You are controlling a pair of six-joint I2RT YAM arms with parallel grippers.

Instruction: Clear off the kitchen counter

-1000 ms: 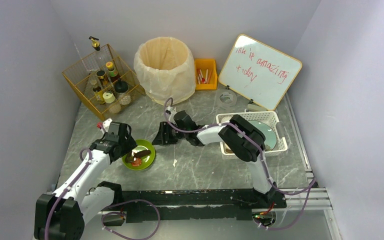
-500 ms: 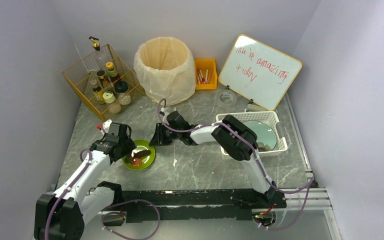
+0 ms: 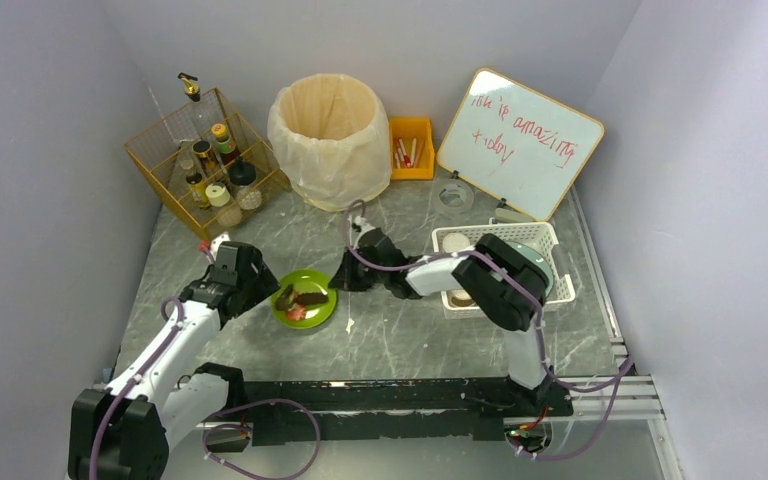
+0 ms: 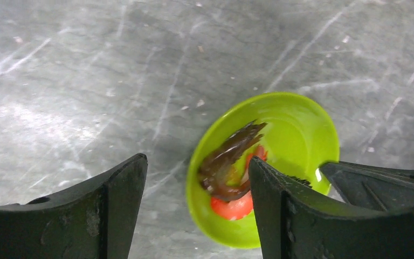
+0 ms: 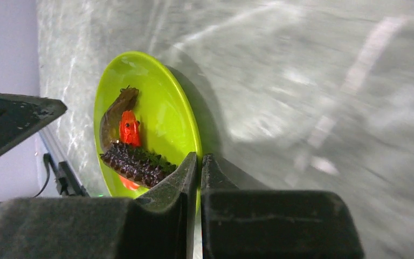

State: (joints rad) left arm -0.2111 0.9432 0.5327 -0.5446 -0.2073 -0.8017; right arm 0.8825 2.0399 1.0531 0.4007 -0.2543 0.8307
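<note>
Right pincer point(image 5: 199, 157) nipped shut on the right-hand rim of the green plate point(image 3: 304, 298); left pincer point(image 4: 197, 162) standing wide, holding nothing.

Plate sits on the desk point(image 3: 410, 340), grey with thin white veins, which spreads out on every side of it. On the plate: two dark brown scraps point(image 5: 137, 164) and a red bit point(image 5: 129, 128). My left pincer is at the plate's left side; I cannot tell whether a finger touches the rim. White slatted basket point(image 3: 550, 300) well to the plate's right, lined bin point(image 3: 305, 165) beyond the plate, gold wire rack point(image 3: 165, 150) beyond and to its left.
</note>
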